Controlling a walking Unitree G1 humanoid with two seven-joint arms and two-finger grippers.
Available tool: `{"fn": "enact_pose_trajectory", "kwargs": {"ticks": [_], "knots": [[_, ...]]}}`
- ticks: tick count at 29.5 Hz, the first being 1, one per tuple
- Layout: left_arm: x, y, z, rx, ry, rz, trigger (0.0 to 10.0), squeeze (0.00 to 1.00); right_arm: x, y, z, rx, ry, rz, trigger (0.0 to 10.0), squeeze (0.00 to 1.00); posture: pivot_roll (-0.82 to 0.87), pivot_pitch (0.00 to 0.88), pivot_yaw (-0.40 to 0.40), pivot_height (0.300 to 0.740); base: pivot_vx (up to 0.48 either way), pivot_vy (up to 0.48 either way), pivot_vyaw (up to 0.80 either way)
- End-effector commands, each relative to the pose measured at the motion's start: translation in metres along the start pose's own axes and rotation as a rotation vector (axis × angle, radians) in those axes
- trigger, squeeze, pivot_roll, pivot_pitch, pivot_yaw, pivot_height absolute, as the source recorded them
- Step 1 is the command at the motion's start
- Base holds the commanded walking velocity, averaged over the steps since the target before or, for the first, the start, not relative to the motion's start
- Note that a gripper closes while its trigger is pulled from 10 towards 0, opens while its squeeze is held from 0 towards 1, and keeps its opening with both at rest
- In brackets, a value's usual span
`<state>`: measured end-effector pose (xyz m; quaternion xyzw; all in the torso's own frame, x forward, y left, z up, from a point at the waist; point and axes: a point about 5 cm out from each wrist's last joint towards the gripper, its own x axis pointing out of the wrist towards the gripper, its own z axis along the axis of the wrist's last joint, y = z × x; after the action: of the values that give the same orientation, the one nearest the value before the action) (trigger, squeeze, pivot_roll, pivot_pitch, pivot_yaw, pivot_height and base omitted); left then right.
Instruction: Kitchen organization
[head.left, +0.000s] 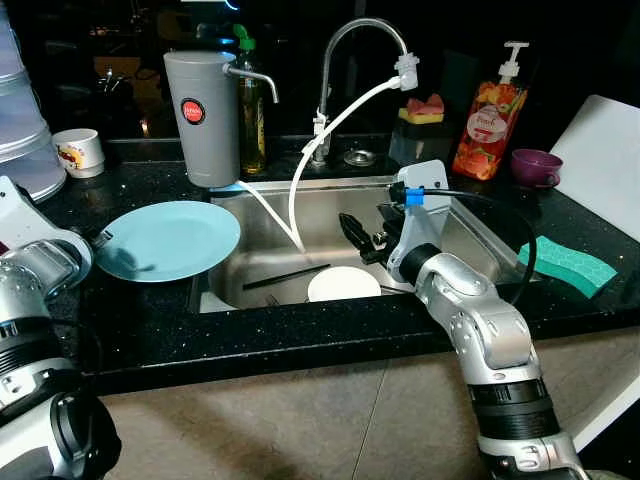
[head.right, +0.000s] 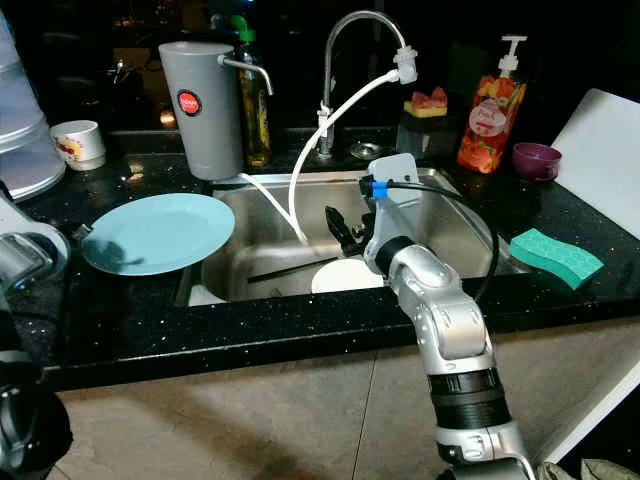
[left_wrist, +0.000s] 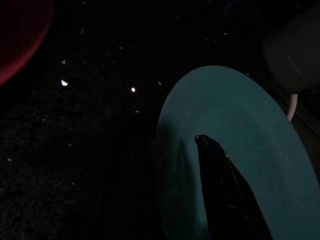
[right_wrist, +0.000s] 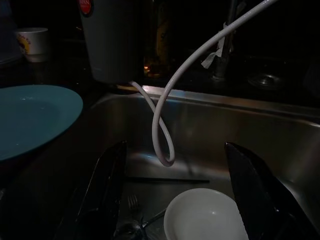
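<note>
Right gripper (right_wrist: 172, 195), fingers spread and empty, hangs over the steel sink (head.left: 470, 225) with the round white bowl (head.left: 344, 284) directly below it (left gripper's state: cannot tell), so right arm is nearer.

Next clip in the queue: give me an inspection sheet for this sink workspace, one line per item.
Surface: black speckled countertop around a steel sink.
Job's things: teal plate overhanging the sink's left edge; white bowl, fork and a dark stick-like utensil in the basin.
Clutter: grey water filter, oil bottle, printed cup, soap dispenser, purple cup, green sponge, white board.
Grippers: right gripper open, over the basin above the bowl; left gripper at the plate, one finger over it.
Cables: white hose from the faucet into the sink; black cable on the right wrist.
Surroundings: dark window behind; tiled counter front below.
</note>
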<state>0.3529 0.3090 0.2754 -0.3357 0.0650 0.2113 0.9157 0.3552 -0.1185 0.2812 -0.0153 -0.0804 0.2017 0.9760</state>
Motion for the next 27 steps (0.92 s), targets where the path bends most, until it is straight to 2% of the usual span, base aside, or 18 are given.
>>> {"fn": "enact_pose_trajectory", "kwargs": {"ticks": [1, 16, 21, 23, 27], "knots": [[0.002, 0.005, -0.008, -0.010, 0.037, 0.018, 10.0, 0.00, 0.001, 0.001, 0.000, 0.001, -0.001, 0.002, 10.0, 0.00, 0.08, 0.103, -0.032, 0.740, 0.000, 0.000, 0.00], [0.007, 0.015, -0.020, -0.012, 0.067, 0.065, 10.0, 0.00, 0.002, 0.000, 0.000, 0.001, 0.001, 0.003, 10.0, 0.00, 0.08, 0.104, -0.035, 0.740, 0.000, 0.000, 0.00], [0.009, 0.015, -0.026, -0.065, 0.111, 0.027, 10.0, 0.00, 0.002, 0.000, 0.001, 0.000, -0.003, 0.004, 10.0, 0.00, 0.08, 0.102, -0.037, 0.740, 0.000, 0.000, 0.00], [0.011, 0.012, -0.030, -0.102, 0.142, -0.025, 10.0, 0.00, 0.002, 0.000, 0.001, -0.001, -0.003, 0.004, 10.0, 0.00, 0.08, 0.102, -0.037, 0.740, 0.000, 0.000, 0.00], [0.011, 0.010, -0.031, -0.116, 0.152, -0.054, 10.0, 0.00, 0.002, 0.000, 0.001, 0.000, -0.002, 0.004, 10.0, 0.00, 0.08, 0.102, -0.037, 0.740, 0.000, 0.000, 0.00]]}}
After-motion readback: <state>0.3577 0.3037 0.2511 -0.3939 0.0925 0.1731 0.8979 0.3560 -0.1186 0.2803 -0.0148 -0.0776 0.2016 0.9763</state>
